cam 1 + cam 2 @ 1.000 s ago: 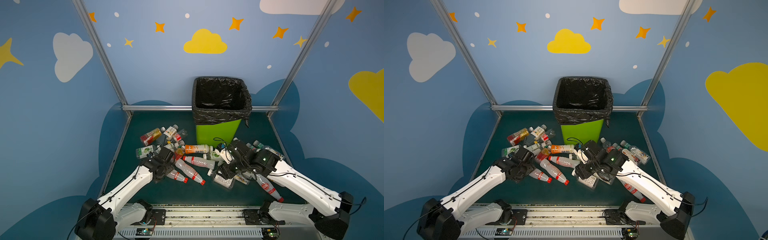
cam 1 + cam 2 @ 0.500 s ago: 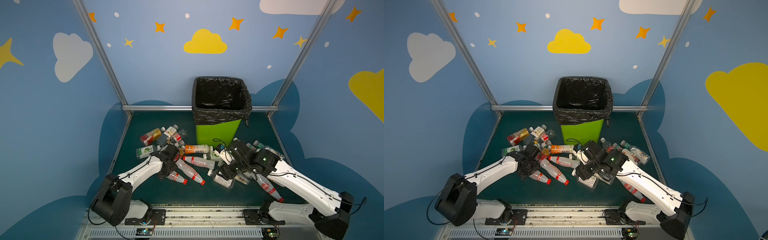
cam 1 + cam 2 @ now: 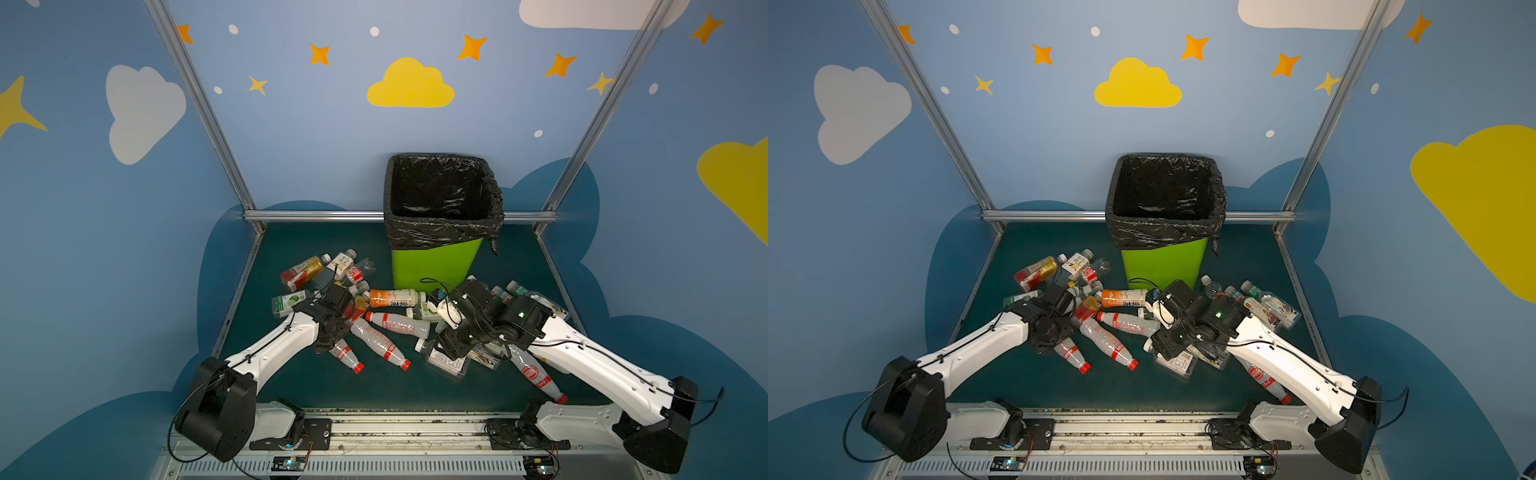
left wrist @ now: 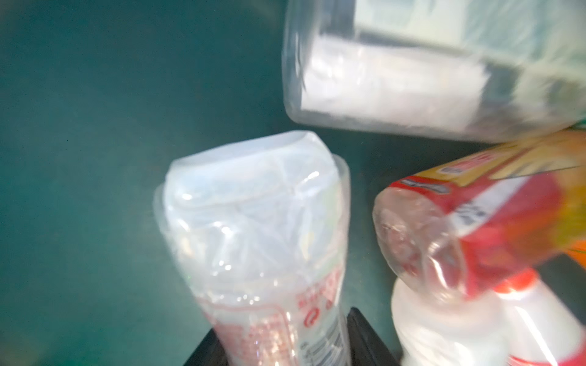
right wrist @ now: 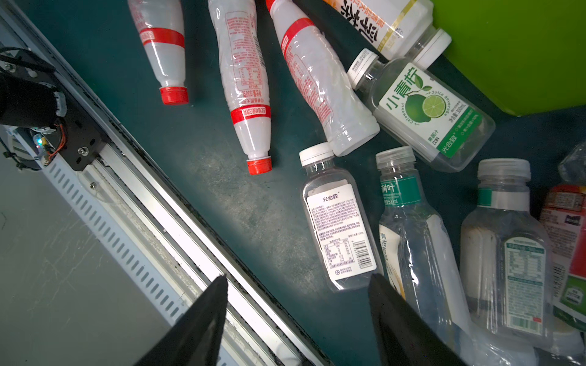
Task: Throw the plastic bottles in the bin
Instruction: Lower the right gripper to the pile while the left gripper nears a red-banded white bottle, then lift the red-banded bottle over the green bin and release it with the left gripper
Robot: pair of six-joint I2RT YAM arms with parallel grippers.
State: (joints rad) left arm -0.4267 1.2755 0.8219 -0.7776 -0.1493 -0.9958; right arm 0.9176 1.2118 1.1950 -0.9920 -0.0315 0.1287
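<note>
Several plastic bottles lie scattered on the green table in front of the lime-green bin (image 3: 436,266) (image 3: 1163,266) with its black bag. My left gripper (image 3: 332,332) (image 4: 287,342) is down in the left part of the pile, shut on a clear bottle with red print and a red cap (image 3: 347,357) (image 4: 253,221); both black fingers press its sides. My right gripper (image 3: 449,353) (image 5: 298,317) hangs open above the table's front edge. A clear white-labelled bottle (image 5: 341,234) lies just ahead of one finger, with nothing between the fingers.
A red-and-yellow labelled bottle (image 4: 475,206) and a white one (image 4: 459,332) crowd the held bottle. More bottles (image 3: 536,376) lie under and right of the right arm. A metal rail (image 3: 374,419) runs along the front, and frame posts stand at the back corners.
The left arm has reached forward into the pile and its jaws have closed on the red-capped bottle. The right arm has hardly moved.
</note>
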